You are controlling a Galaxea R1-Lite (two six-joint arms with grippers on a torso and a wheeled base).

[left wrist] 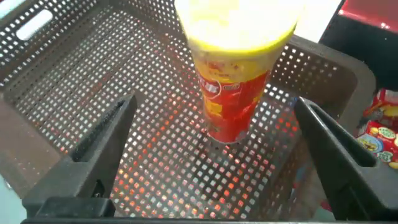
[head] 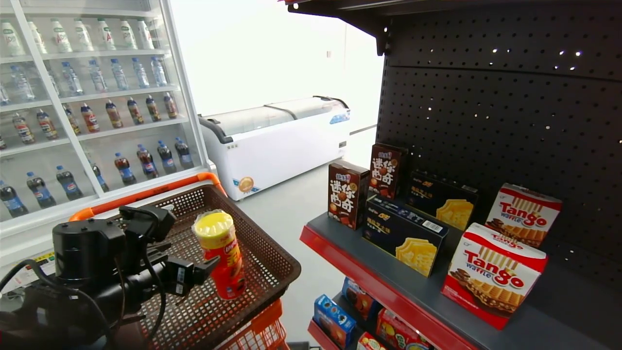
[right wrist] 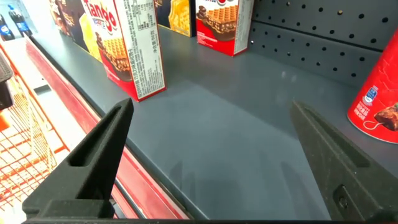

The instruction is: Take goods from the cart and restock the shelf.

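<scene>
A red snack can (head: 221, 255) with a yellow lid stands upright in the cart's brown mesh basket (head: 272, 253). My left gripper (head: 194, 274) is low inside the basket beside the can. In the left wrist view the can (left wrist: 233, 81) rests on the basket floor (left wrist: 93, 74) and the left gripper (left wrist: 214, 106) is open, one finger on each side, with a gap to the can on both sides. My right gripper (right wrist: 211, 109) is open and holds nothing above the bare grey shelf board (right wrist: 217, 143). The shelf (head: 340, 233) is at the right in the head view.
On the shelf stand Tango wafer boxes (head: 491, 272) (right wrist: 134, 43), dark blue boxes (head: 403, 233), brown cookie boxes (head: 347, 194) and a red can (right wrist: 379, 93). A drinks fridge (head: 87, 97) and a chest freezer (head: 277, 141) stand behind. Goods fill the lower shelf (head: 335, 318).
</scene>
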